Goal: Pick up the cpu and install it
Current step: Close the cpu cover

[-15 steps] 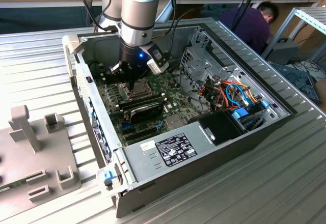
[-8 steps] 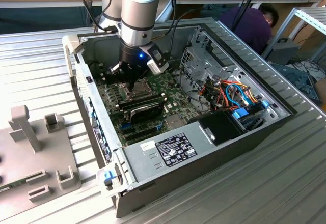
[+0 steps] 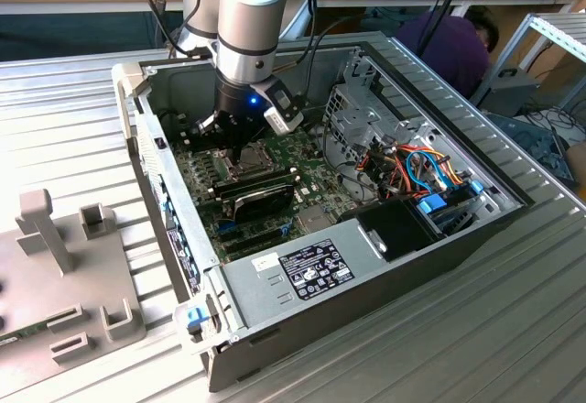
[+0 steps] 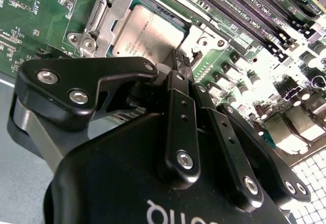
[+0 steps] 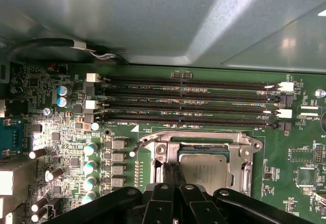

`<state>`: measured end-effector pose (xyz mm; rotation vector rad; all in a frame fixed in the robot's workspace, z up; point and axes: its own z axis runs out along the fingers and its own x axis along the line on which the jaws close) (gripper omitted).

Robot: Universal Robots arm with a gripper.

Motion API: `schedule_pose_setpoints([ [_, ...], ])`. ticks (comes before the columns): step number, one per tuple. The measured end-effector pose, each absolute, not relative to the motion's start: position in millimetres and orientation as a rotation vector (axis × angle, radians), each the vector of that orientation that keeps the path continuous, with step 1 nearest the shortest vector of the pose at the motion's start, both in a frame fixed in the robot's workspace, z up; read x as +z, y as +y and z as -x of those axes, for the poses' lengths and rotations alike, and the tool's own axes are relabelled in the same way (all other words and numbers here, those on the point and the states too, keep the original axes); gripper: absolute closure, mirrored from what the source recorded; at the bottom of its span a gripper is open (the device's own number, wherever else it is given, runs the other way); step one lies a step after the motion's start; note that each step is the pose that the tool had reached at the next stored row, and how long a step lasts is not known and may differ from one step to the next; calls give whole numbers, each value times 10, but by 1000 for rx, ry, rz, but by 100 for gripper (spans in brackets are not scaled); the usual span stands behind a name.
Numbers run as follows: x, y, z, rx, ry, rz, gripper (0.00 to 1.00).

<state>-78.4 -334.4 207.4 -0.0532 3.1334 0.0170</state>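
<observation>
The tool [image 4: 181, 65] is just beside the cpu [image 4: 146, 34] lying in the metal frame [image 4: 108, 11].

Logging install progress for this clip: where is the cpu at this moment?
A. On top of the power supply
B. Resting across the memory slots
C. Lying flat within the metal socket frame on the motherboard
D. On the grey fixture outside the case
C: in the first wrist view the cpu lies flat inside the metal socket frame on the motherboard, with the gripper at its edge.
</observation>
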Motion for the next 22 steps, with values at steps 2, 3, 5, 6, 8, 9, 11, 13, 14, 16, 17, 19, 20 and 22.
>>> schedule_pose_setpoints([
  [2, 2074, -3344, 784, 17, 3133, 53, 89],
  [3, 2073, -3344, 784, 17, 3133, 53, 89],
  [5, 2067, -3344, 785, 17, 3133, 53, 89],
  [6, 2066, -3344, 786, 17, 3133, 53, 89],
  [8, 2066, -3344, 787, 17, 3133, 53, 89],
  [9, 2066, -3344, 787, 17, 3133, 53, 89],
  [11, 2063, -3344, 787, 17, 3133, 53, 89],
  [13, 2059, -3344, 788, 17, 3133, 53, 89],
  [14, 2059, -3344, 788, 17, 3133, 53, 89],
  [16, 2059, -3344, 788, 17, 3133, 53, 89],
  [17, 2059, -3344, 788, 17, 3133, 53, 89],
  [19, 2057, -3344, 788, 17, 3133, 53, 89],
  [20, 2053, -3344, 788, 17, 3133, 53, 89],
  [22, 2051, -3344, 788, 17, 3134, 53, 89],
])
